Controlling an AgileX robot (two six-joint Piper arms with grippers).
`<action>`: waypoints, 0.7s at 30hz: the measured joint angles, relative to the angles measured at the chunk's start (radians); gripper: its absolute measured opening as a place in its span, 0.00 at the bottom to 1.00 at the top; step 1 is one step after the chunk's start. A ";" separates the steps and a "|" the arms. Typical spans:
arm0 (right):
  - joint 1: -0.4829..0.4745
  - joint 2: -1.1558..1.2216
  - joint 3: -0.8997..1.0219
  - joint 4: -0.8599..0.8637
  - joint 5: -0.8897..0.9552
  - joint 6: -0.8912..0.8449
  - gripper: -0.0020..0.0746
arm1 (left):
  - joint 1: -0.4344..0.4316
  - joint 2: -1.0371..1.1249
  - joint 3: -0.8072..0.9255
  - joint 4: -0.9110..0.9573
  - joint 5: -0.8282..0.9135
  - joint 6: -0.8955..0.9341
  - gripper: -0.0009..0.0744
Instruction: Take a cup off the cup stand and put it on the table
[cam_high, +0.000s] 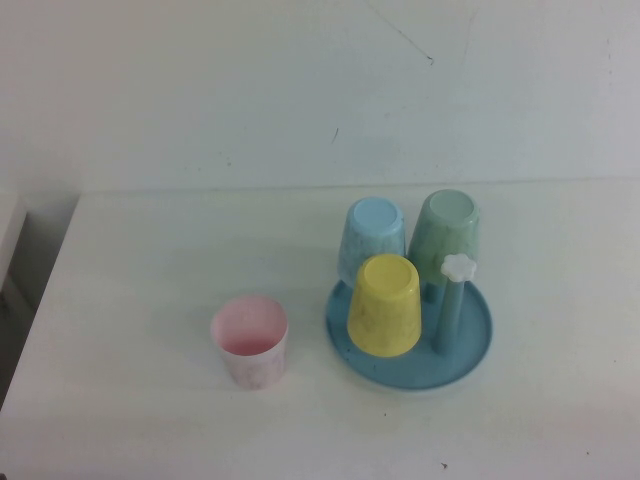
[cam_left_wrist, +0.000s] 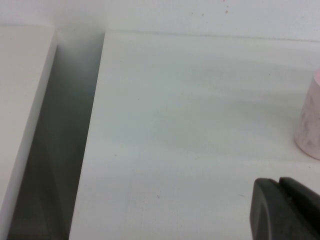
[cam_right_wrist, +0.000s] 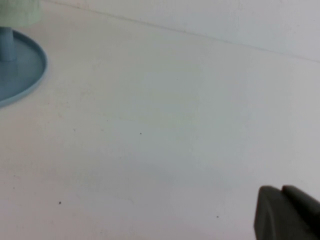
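The pale pink cup (cam_high: 249, 341) stands upright, mouth up, on the white table (cam_high: 140, 290), to the left of the cup stand (cam_high: 470, 350). The blue stand holds upside-down yellow (cam_high: 384, 305), light blue (cam_high: 374, 238) and green (cam_high: 446, 233) cups, and one bare peg with a white flower knob (cam_high: 458, 267). Neither gripper shows in the high view. My left gripper (cam_left_wrist: 279, 182) is shut and empty, well above the table, apart from the pink cup (cam_left_wrist: 310, 120). My right gripper (cam_right_wrist: 281, 190) is shut and empty, away from the stand's rim (cam_right_wrist: 25, 75).
A gap (cam_left_wrist: 55, 150) runs between the table's left edge and a neighbouring white surface (cam_left_wrist: 20, 90). A white wall (cam_high: 300, 90) stands behind the table. Bare tabletop lies in front of and to the left of the pink cup.
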 joint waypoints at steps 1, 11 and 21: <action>0.000 0.000 0.000 0.005 0.000 -0.005 0.03 | 0.000 0.000 0.000 0.000 0.000 0.000 0.01; 0.000 0.000 0.000 0.052 0.000 0.017 0.03 | 0.000 0.000 0.000 0.000 0.000 0.000 0.01; -0.006 0.000 0.000 0.054 0.000 0.049 0.03 | 0.000 0.000 0.000 0.000 0.000 0.000 0.01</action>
